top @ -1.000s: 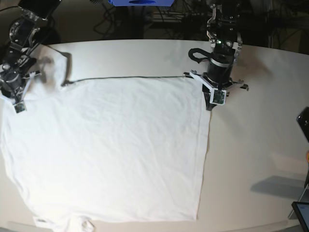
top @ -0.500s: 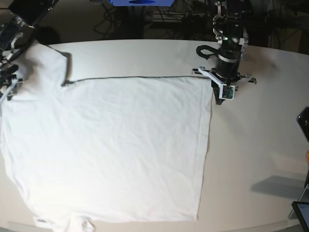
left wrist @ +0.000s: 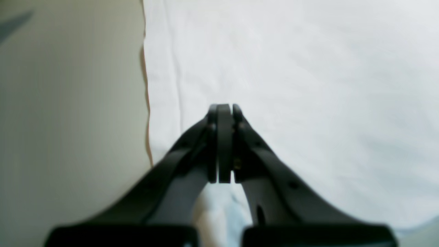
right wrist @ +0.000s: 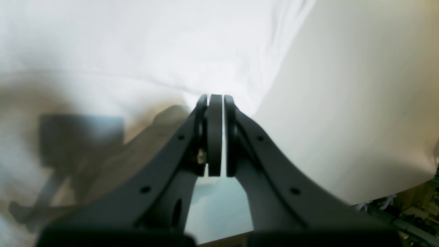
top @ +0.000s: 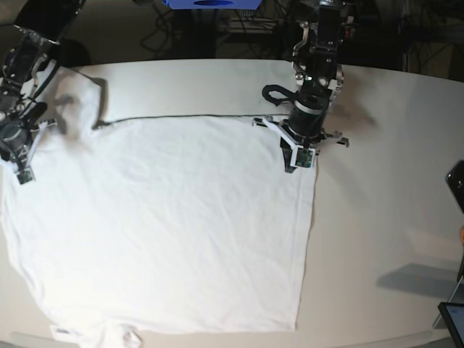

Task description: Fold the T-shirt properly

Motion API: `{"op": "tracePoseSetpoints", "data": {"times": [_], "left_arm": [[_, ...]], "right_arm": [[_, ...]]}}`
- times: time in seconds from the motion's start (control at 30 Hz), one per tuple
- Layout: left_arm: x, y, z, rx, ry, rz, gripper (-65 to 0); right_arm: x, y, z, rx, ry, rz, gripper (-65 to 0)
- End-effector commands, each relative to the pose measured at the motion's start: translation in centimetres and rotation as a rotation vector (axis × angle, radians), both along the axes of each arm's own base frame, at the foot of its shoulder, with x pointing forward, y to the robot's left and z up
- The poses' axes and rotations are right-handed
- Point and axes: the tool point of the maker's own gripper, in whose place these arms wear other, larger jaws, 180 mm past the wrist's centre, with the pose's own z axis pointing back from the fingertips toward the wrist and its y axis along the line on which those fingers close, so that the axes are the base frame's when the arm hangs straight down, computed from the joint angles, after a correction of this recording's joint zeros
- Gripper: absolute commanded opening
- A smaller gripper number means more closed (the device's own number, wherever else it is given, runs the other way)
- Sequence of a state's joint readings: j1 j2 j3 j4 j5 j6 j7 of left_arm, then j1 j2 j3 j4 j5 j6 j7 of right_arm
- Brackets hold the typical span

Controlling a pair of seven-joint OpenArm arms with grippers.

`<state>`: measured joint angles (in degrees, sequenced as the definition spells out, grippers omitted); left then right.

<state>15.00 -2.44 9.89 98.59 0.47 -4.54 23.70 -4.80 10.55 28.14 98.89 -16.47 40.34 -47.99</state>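
The white T-shirt (top: 167,217) lies spread flat on the off-white table (top: 384,210), neck end at the left. My left gripper (top: 293,156) hangs over its far right corner. In the left wrist view this gripper (left wrist: 224,107) is shut above the T-shirt (left wrist: 308,85), just inside its hem edge, with nothing visible between the tips. My right gripper (top: 20,163) is over the far left sleeve. In the right wrist view it (right wrist: 214,97) is shut at the edge of the T-shirt (right wrist: 137,44), and no pinched cloth shows.
Bare table (left wrist: 68,103) runs beside the shirt's right edge, and more table (right wrist: 343,103) lies beyond the sleeve. A dark object (top: 457,185) and a screen (top: 453,319) sit at the right edge. A blue box (top: 210,3) stands behind the table.
The left arm moved from just off the shirt's far right corner to over it. The right arm swung far left, then returned; the sleeve stayed lying on the table.
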Motion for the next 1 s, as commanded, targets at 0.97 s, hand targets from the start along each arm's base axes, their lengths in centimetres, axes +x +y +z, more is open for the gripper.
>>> {"op": "tracePoseSetpoints", "data": {"times": [0.97], "left_arm": [[-5.7,1.0,-4.3,0.029,0.14,-0.012,-65.0]], "right_arm": [[-6.6,2.2,-6.2,0.107,0.134,0.002,-63.3]]}}
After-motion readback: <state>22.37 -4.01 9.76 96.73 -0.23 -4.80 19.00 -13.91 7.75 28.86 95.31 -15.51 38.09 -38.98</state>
